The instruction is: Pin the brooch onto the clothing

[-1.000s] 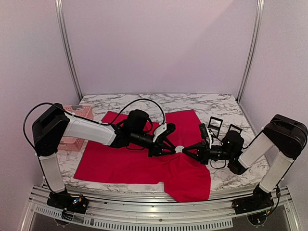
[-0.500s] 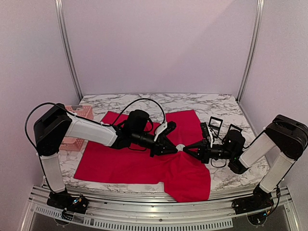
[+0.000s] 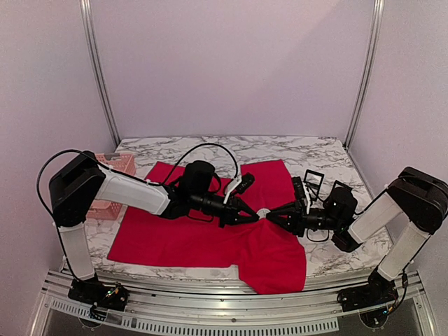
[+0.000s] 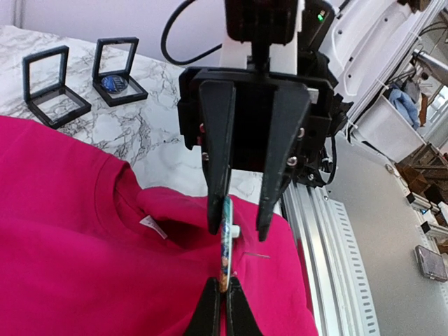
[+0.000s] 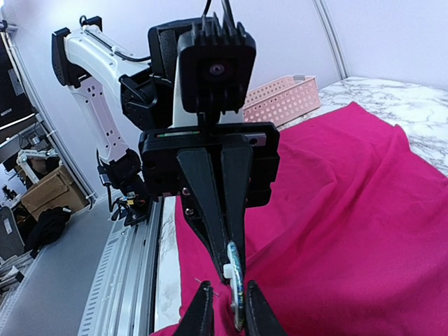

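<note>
Over the clothing (image 3: 175,241), our left fingers (image 4: 208,313) clamp the brooch (image 4: 225,241); right fingers (image 4: 217,140) stand parted around it; pinning looks unfinished.

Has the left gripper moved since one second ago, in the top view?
No. The left gripper closed onto the brooch; against the pink basket, its position hardly shifted.

Left arm (image 3: 129,190): white shell link, boxy black shoulder and black joint housings; thin black cable (image 3: 210,145) arching above the forearm.
Right arm (image 3: 374,213): same white-and-black build.
Left gripper (image 3: 253,218): black block body, two tapered black fingers, square black camera housing (image 5: 215,70) on top.
Right gripper (image 4: 238,234): matching black wedge fingers, small silver screws (image 4: 301,131), green indicator light (image 4: 322,15).
</note>
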{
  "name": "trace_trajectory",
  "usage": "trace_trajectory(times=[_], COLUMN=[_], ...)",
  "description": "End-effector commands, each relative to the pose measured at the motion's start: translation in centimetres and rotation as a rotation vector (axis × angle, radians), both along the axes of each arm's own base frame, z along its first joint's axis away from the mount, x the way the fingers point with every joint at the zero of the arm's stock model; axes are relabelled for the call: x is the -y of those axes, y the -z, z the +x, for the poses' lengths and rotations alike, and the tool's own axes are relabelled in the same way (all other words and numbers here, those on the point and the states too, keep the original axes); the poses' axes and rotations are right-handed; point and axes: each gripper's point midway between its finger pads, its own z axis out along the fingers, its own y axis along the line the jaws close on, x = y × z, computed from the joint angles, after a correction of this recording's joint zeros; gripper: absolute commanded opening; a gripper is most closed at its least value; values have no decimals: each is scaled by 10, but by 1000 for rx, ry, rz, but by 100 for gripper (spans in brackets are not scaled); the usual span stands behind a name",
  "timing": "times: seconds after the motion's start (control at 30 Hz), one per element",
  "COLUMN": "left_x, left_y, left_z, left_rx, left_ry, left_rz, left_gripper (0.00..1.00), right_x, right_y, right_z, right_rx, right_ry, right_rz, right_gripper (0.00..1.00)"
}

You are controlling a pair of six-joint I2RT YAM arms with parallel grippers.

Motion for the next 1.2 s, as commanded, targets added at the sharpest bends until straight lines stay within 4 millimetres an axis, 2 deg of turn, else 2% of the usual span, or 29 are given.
trace_trajectory(times=[0.0, 0.23, 0.37, 0.47, 0.73, 0.93, 1.03, 1.17], left_x=[5, 6, 7, 9, 10, 10, 9, 8], left_y=[-17, -15, -18, -19, -14, -12, -11, -11], left_z=[0, 4, 4, 3, 4, 2, 0, -3], left_rx=[-62, -51, -41, -35, -17, 3, 17, 68], left_ry=[-29, -47, -43, -39, -48, -41, -34, -19], left_rz=[-56, -51, -64, -69, -53, -45, -43, -40], left_gripper=[0, 0, 0, 0, 0, 0, 0, 0], right_x=[-2, 0, -1, -4, -13, -15, -14, -16], right_y=[-18, 4, 15, 16, 7, 2, -2, -6], right_z=[2, 1, 10, 18, 23, 21, 19, 17], right_rx=[111, 194, 230, 263, 252, 239, 245, 234], right_ry=[8, 0, 26, 42, 27, 8, 2, -19], right_rz=[8, -117, -177, -183, -133, -107, -90, -76], right_gripper=[27, 50, 53, 51, 48, 38, 28, 24])
